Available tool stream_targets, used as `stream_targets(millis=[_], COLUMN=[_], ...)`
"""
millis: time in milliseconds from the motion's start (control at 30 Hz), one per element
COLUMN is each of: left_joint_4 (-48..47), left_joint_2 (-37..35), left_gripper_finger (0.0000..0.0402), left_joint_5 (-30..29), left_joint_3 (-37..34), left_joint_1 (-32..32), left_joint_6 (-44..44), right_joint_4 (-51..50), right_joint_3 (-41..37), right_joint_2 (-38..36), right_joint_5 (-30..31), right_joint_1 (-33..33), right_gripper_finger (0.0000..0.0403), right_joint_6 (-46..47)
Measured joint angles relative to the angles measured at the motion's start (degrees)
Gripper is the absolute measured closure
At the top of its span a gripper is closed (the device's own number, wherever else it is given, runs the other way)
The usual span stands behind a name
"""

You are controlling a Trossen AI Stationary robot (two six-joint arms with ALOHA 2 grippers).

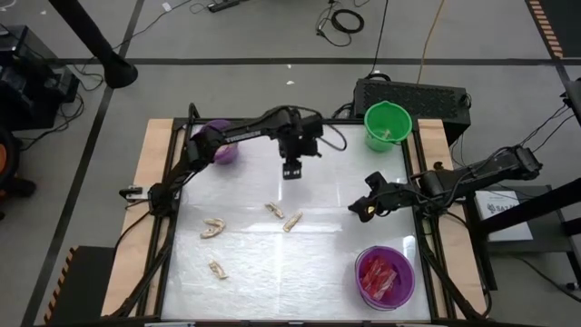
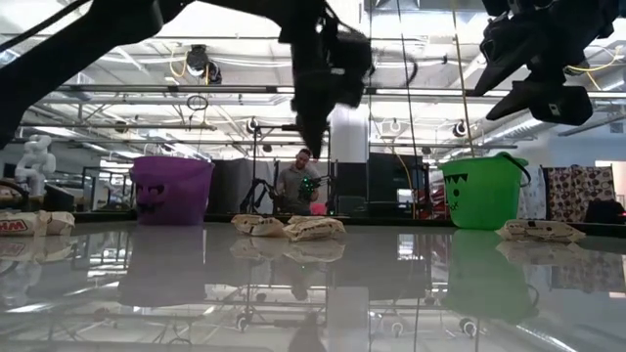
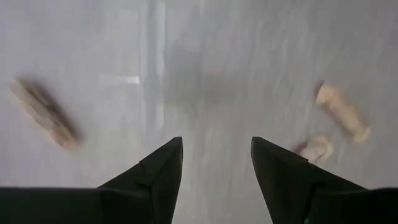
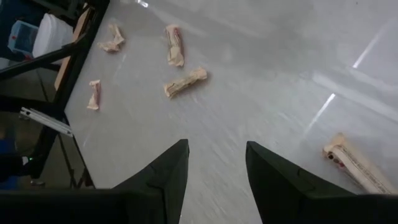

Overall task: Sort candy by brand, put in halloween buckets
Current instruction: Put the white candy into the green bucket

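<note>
Four tan candy pieces lie mid-tabletop (image 1: 327,272). The left end effector (image 1: 291,169), fingers spread and empty, hovers just behind the nearest candy (image 1: 292,222), which lies diagonally. The right end effector (image 1: 365,210), also spread and empty, waits farther off.

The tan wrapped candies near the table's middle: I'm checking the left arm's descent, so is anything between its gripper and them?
Nothing visible: the open left gripper hovers above bare white tabletop, with the two tan wrapped candies lying uncovered nearby.

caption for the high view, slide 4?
Both end effectors open above tan candies; red packets fill near purple bucket.
</note>
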Motion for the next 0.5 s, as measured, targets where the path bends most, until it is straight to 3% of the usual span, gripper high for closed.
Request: stream_targets(millis=[100,233,367,500], left_joint_4=[3.62,18.90,27.13,29.49], left_joint_2=[-2.25,-4.91,-4.64,-4.72], left_gripper_finger=[0.0203,0.0203,0.0203,0.0203], left_joint_5=[-0.05,-3.60,-11.18,-12.42], left_joint_3=[-7.27,-17.57,-22.76,-24.49], left_joint_1=[0.30,3.52,7.55,11.76], left_joint_6=[0.40,0.10,-3.29,-7.13], right_joint_4=[0.24,0.77,1.24,1.11], right_joint_3=[0.00,-0.01,-0.02,-0.02], right_joint_2=[-0.01,-0.01,-0.01,0.02], right_joint_5=[0.13,0.14,0.11,0.03], right_joint_1=[-0.88,-2.09,-2.51,-2.53], right_gripper_finger=[0.0250,0.0250,0.0250,0.0250], right_joint_6=[-0.80,-1.78,-2.69,-2.89])
